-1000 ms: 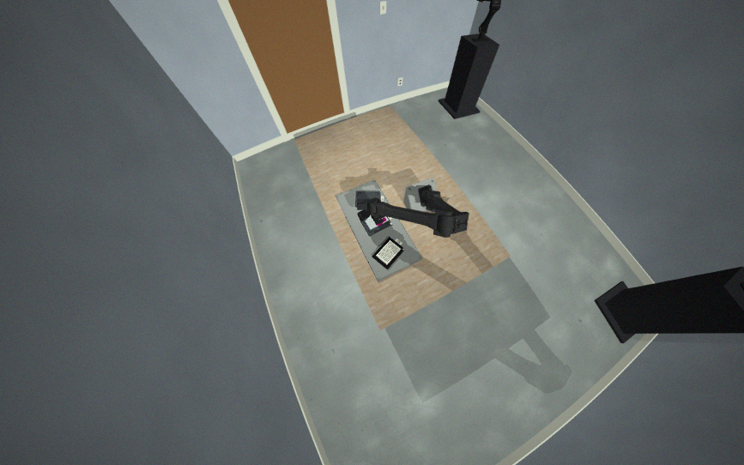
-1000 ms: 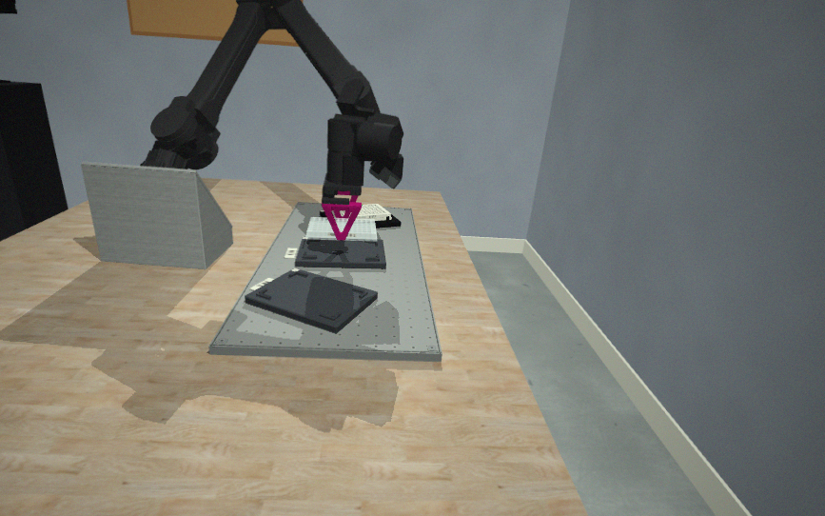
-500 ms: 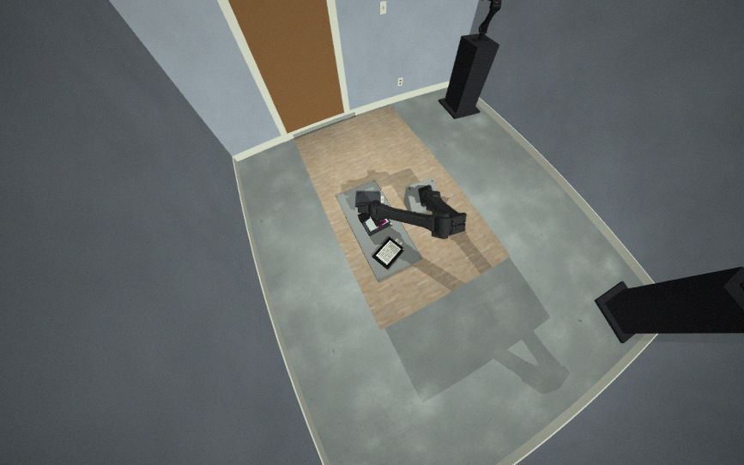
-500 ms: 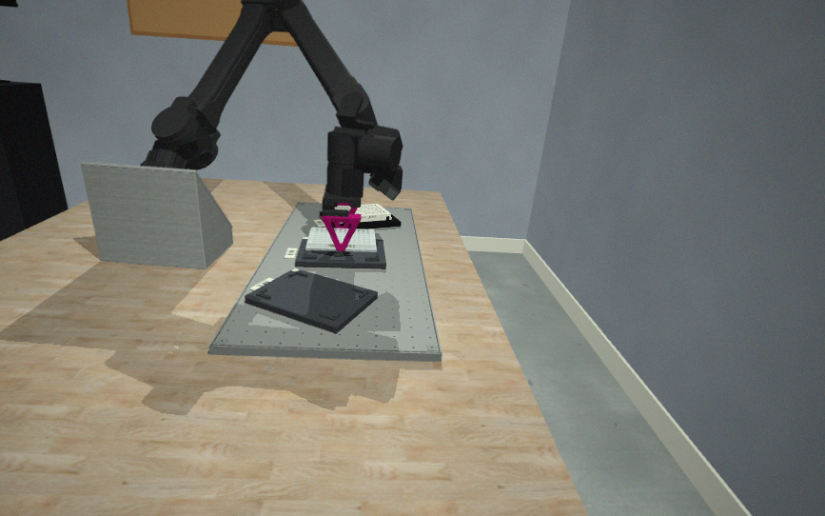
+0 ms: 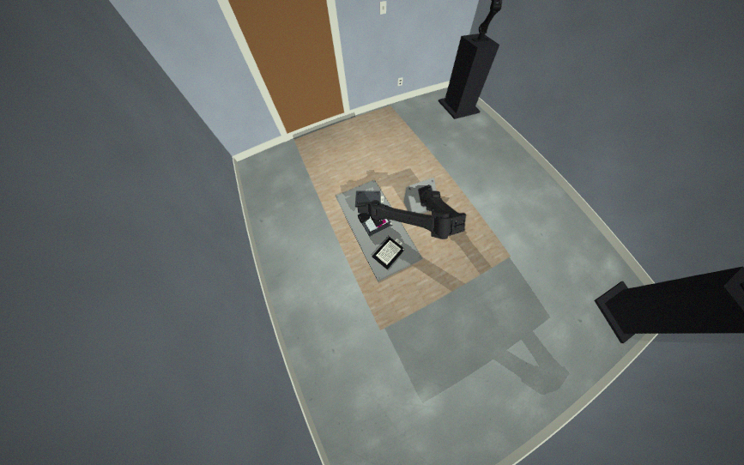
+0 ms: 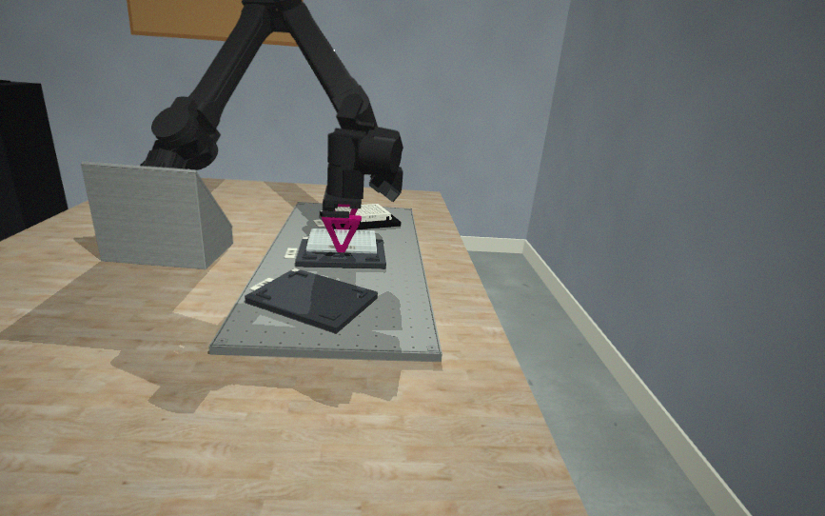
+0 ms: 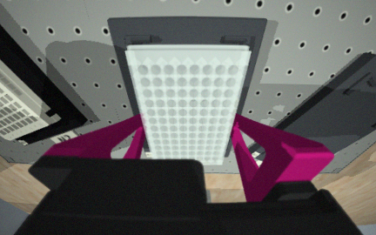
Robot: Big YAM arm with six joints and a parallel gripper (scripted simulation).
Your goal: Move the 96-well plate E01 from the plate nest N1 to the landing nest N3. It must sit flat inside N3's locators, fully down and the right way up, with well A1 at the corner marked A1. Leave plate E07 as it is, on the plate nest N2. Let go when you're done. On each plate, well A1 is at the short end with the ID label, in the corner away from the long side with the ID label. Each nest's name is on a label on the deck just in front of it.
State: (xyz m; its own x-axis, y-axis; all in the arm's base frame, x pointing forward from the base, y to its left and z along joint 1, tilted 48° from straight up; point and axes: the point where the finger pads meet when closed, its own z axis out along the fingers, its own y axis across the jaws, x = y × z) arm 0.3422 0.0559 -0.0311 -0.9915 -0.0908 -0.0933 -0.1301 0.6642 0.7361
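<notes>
Wood desk [image 6: 146, 416] lies bare along its near edge, where the widest open room is. On the perforated grey deck [image 6: 396, 320], nearest, an empty dark nest [image 6: 310, 299] sits askew. Behind it, the magenta-fingered gripper [image 6: 340, 247] pinches plate E01 [image 6: 363, 241] by its long sides, low over the middle nest [image 6: 312, 259]; whether it is seated cannot be told. Plate E07 [image 6: 373, 209] rests close behind, toward the far edge. The white deck labels [image 6: 262, 284] are unreadable.
</notes>
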